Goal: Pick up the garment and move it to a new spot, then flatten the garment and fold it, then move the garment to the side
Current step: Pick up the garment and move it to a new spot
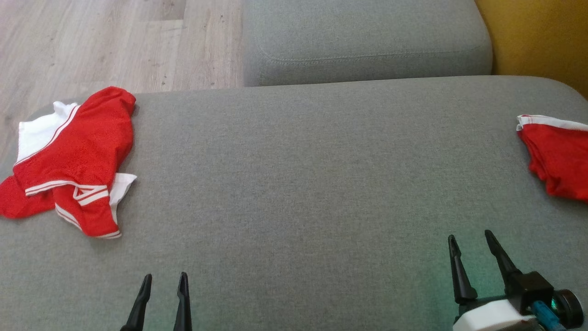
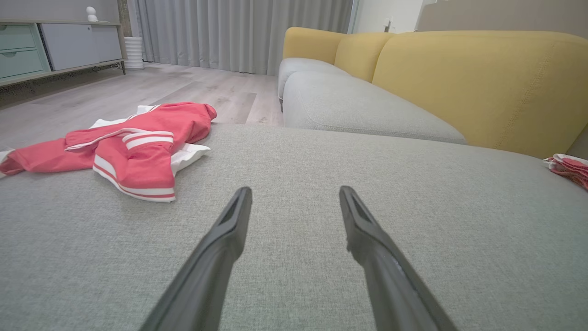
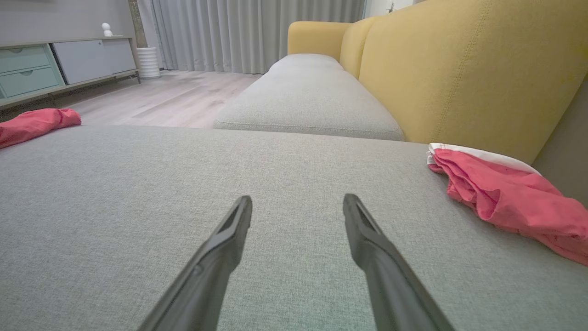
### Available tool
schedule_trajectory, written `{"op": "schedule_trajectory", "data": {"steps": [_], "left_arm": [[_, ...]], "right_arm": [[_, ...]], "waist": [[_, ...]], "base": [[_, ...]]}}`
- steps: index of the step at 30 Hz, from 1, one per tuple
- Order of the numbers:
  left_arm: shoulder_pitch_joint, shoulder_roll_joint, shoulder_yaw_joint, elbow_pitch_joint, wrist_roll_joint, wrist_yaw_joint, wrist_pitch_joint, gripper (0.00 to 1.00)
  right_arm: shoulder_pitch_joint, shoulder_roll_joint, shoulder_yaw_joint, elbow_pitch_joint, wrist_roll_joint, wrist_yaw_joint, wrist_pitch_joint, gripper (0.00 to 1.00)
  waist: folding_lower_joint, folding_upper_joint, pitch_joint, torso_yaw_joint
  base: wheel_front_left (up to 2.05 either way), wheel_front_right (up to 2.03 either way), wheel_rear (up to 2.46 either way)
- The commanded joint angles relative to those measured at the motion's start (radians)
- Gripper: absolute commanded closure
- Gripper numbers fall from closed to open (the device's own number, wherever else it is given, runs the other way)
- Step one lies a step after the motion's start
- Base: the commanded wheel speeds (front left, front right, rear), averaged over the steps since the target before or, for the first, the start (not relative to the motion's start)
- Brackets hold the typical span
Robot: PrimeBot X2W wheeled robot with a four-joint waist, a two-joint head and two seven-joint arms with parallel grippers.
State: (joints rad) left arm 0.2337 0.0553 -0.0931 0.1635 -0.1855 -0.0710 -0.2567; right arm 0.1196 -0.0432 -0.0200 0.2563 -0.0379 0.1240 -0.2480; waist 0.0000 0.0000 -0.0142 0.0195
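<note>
On the grey cushion (image 1: 298, 161) the garment (image 1: 78, 142) lies left of parted left fingers (image 1: 183, 299) and right fingers (image 1: 457, 271).

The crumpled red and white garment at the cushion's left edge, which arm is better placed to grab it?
Left, probably. The left gripper stands open and empty on the same side as the garment; the right gripper sits across the grey cushion, nearer the other red garment.

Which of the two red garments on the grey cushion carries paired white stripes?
The left garment, crumpled at a corner of the cushion: paired white stripes cross its red cloth. The right garment has just a white band along one edge.
</note>
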Motion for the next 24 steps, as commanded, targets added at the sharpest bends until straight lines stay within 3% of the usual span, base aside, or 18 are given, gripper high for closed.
{"op": "schedule_trajectory", "data": {"steps": [1, 24], "left_arm": [[-0.037, -0.005, 0.035, -0.023, -0.003, 0.002, -0.005, 0.00], [-0.033, -0.005, 0.034, -0.023, 0.008, -0.005, -0.005, 0.00]], "right_arm": [[-0.034, -0.007, 0.025, -0.035, 0.004, 0.007, -0.014, 0.00], [-0.015, -0.007, 0.021, -0.038, 0.032, 0.007, -0.014, 0.00]], "waist": [[0.0000, 0.0000, 0.000, 0.000], [0.0000, 0.0000, -0.013, -0.001]], "base": [[0.00, 0.00, 0.00], [0.00, 0.00, 0.00]]}}
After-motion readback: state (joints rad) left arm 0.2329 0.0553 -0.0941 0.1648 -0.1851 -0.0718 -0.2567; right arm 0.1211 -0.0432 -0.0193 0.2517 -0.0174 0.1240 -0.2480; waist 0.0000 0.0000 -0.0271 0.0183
